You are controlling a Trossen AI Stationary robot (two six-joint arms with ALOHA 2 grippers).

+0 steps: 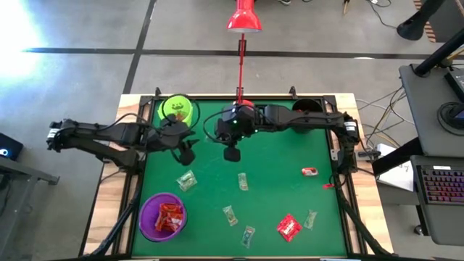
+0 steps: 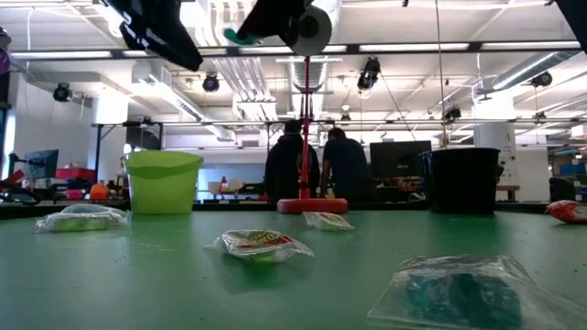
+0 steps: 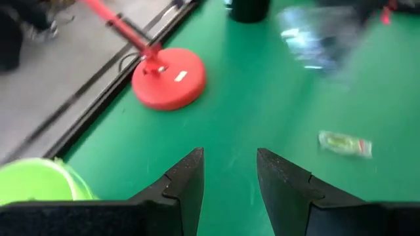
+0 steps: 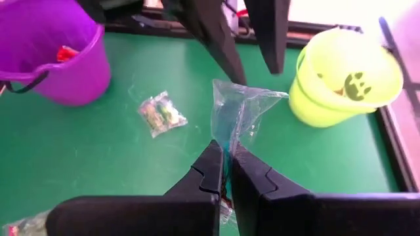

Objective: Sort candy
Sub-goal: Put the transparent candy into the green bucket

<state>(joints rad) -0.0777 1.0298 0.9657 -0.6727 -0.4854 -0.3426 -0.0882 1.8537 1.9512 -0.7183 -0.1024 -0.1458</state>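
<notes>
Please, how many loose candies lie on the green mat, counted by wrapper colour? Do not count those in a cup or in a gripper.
Clear greenish wrappers: 5
Red wrappers: 2
Total: 7
A small red speck near the mat's right edge is too small to tell, so it is not counted.

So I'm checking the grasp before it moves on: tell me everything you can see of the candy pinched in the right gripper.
The candy is a small flat sweet in a clear, crinkly, shiny wrapper with a bluish-green piece inside. The right gripper is shut on one end, and the rest stands up free beyond the fingertips. It is held off the green table, between the purple cup and the lime-green cup. Nothing else touches it.
</notes>
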